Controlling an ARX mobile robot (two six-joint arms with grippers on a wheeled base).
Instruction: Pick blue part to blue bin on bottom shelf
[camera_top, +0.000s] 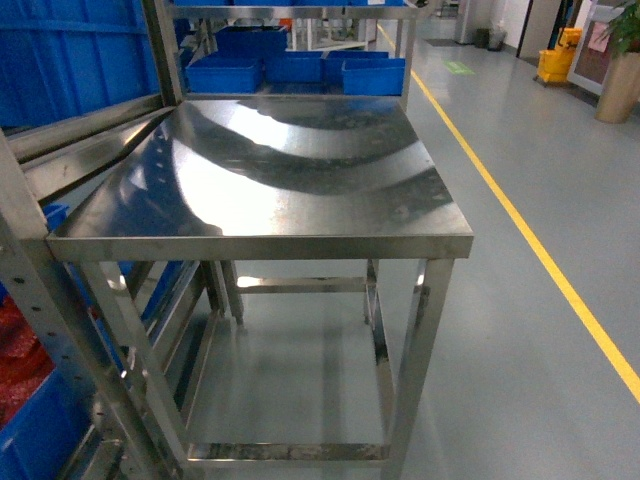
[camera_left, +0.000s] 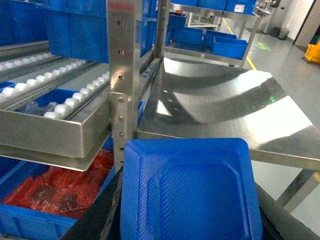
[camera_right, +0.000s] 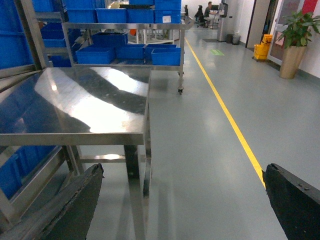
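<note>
While cut off below, blue part (camera_left: 192, 192) gripped in left jaws, right jaws spread, steel surface (camera_top: 270, 175), grey floor (camera_right: 210, 125).

Bright blue tray (camera_left: 190, 192) with a smooth surface sits right between the left gripper's (camera_left: 187, 220) black fingers (camera_left: 97, 212). Left of it, brushed silver shelf (camera_left: 50, 132) with white rollers (camera_left: 62, 107); below, red bagged parts (camera_left: 60, 187) in a blue bin (camera_left: 30, 222). Ahead of the right gripper (camera_right: 182, 200), also black: grey floor (camera_right: 200, 150), 1 yellow line (camera_right: 225, 112), mirror-silver table (camera_right: 75, 107).
</note>
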